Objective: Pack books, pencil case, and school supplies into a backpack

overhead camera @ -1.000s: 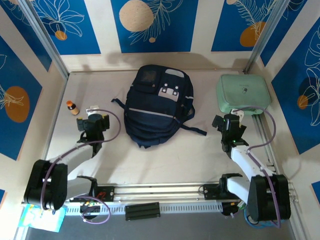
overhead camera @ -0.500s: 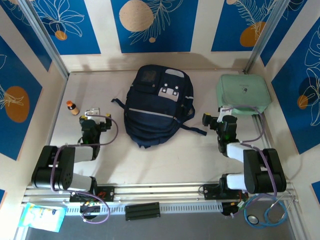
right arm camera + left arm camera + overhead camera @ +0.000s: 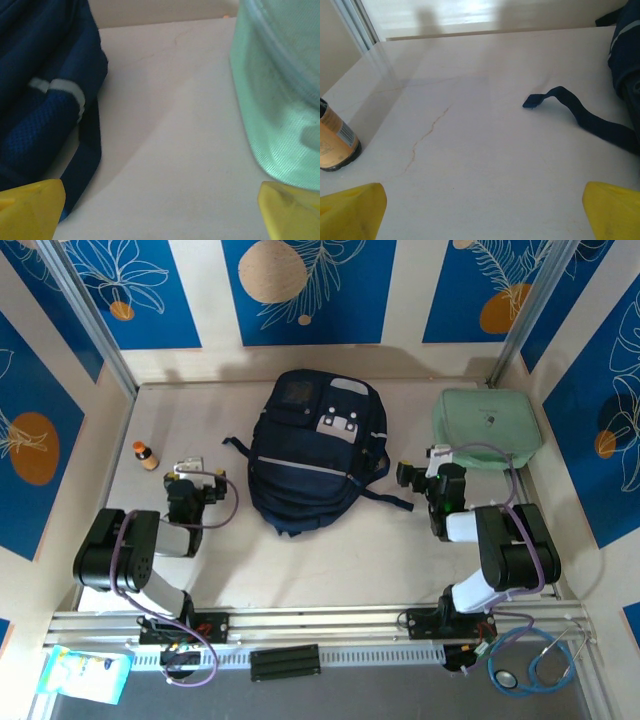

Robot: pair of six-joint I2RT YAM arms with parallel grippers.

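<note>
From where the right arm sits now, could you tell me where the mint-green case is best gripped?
The mint-green case lies flat and looks too broad to span, so I'd pinch its rounded near edge, coming in low from the front with the open right tool; that edge lies closest to it.

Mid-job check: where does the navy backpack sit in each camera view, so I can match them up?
Top external: backpack in the centre of the table.
Left wrist: backpack at the right edge, its strap trailing left across the table.
Right wrist: backpack on the left, mint-green case on the right.
Shared landmark: the pale table under it.
</note>
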